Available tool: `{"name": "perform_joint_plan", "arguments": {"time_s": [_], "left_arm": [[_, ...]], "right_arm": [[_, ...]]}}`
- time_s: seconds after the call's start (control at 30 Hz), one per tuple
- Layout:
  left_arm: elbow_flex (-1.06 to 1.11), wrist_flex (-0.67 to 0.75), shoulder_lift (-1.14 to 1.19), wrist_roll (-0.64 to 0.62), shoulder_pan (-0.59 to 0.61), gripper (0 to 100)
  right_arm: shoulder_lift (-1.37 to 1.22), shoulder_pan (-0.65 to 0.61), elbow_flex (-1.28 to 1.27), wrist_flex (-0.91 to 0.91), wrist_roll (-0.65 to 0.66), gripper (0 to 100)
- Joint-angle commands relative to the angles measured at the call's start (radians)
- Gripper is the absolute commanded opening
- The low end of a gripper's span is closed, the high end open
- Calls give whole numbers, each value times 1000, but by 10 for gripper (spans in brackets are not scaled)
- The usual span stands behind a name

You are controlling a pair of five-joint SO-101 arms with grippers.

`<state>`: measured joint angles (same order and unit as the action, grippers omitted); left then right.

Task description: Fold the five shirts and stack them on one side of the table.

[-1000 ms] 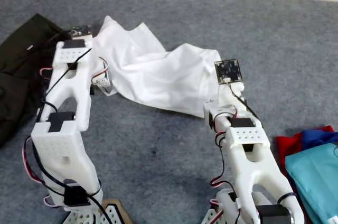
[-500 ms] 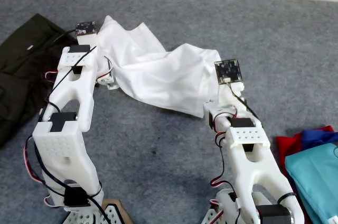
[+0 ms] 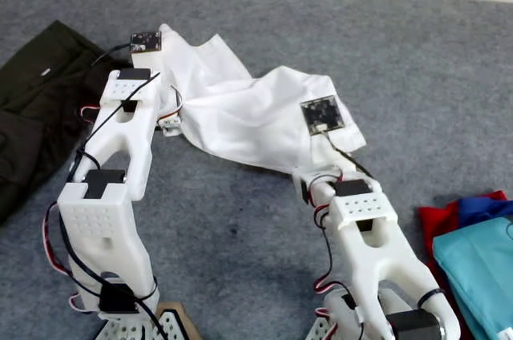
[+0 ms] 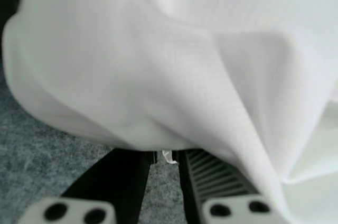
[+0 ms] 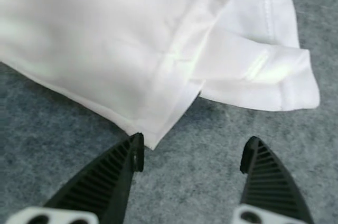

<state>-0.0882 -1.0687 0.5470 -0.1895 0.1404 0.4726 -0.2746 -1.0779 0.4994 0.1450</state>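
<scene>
Cloth lies bunched across the far middle of the table (image 3: pixel 417 59): the white shirt (image 3: pixel 248 111) is crumpled rather than flat, and its long axis runs from far left to nearer right. The left gripper (image 4: pixel 168 161) sits at the shirt's far-left end. Its jaws are drawn almost together with a scrap of white fabric between them, so I judge that it has hold of that end (the cloth drapes over the jaws and hides the pinch itself).

The right gripper (image 5: pixel 194 155) hangs at the other end with its jaws spread wide and nothing in them. It is over bare table just on the near side of the shirt's hem. One of its fingertips (image 5: pixel 135 155) is right at a corner of the hem, and the other stands over the grey surface. The shirt therefore lies to the far side of this gripper, with a hemmed flap (image 5: pixel 264 78) sticking out beside the corner.

The coming move turns on that small offset. The right arm (image 3: pixel 365 220) is by far the nearer one to this end, and it seems to need only a short push toward the far side to bring the hem between its jaws. With both ends held along the long axis, the shirt could probably be lifted and spread.

At the left edge lies a dark garment (image 3: pixel 32 91), unfolded. At the near right a teal shirt (image 3: pixel 477 264) rests on a blue shirt (image 3: pixel 481 208) and a red shirt (image 3: pixel 437 220), well apart from the white one.
</scene>
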Motion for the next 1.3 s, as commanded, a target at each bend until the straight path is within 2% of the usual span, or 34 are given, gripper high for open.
{"name": "perform_joint_plan", "arguments": {"time_s": [0.0, 0.27, 0.63, 0.83, 1.17, 1.27], "left_arm": [[-1, 12, 2, 11, 2, 70], [-1, 12, 2, 11, 4, 70], [-1, 14, 2, 11, 18, 70], [-1, 14, 2, 11, 19, 70], [-1, 14, 2, 11, 19, 70], [-1, 14, 2, 11, 19, 69]], "right_arm": [[2, -36, 7, 2, -11, 293], [-4, -84, -19, -39, -3, 293], [-180, -99, 90, -44, -5, 292], [-188, -110, 82, -127, -3, 205], [-249, -107, 113, -120, -2, 197], [-274, -107, 154, -70, -2, 156]]}}
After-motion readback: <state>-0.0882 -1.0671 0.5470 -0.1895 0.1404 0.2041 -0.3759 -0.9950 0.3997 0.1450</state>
